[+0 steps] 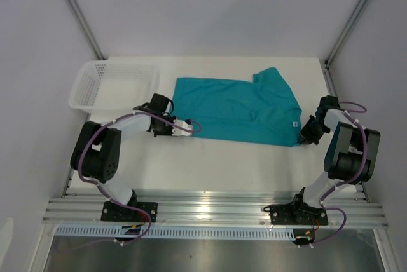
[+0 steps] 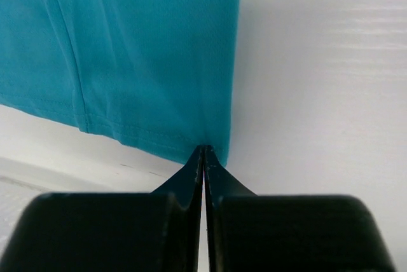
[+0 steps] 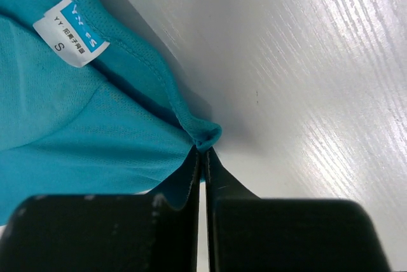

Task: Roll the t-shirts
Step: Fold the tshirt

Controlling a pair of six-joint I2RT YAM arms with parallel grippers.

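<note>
One teal t-shirt lies flat and folded lengthwise across the middle of the white table, with a sleeve sticking up at the back right. My left gripper is at the shirt's near left corner. In the left wrist view that gripper is shut, its tips pinching the hem corner of the t-shirt. My right gripper is at the near right corner, beside the white neck label. In the right wrist view that gripper is shut on a bunched fold of the t-shirt, below the label.
A white mesh basket stands at the back left, just beyond the left gripper. Bare white tabletop lies between the shirt and the arm bases. Metal frame posts rise at both back corners.
</note>
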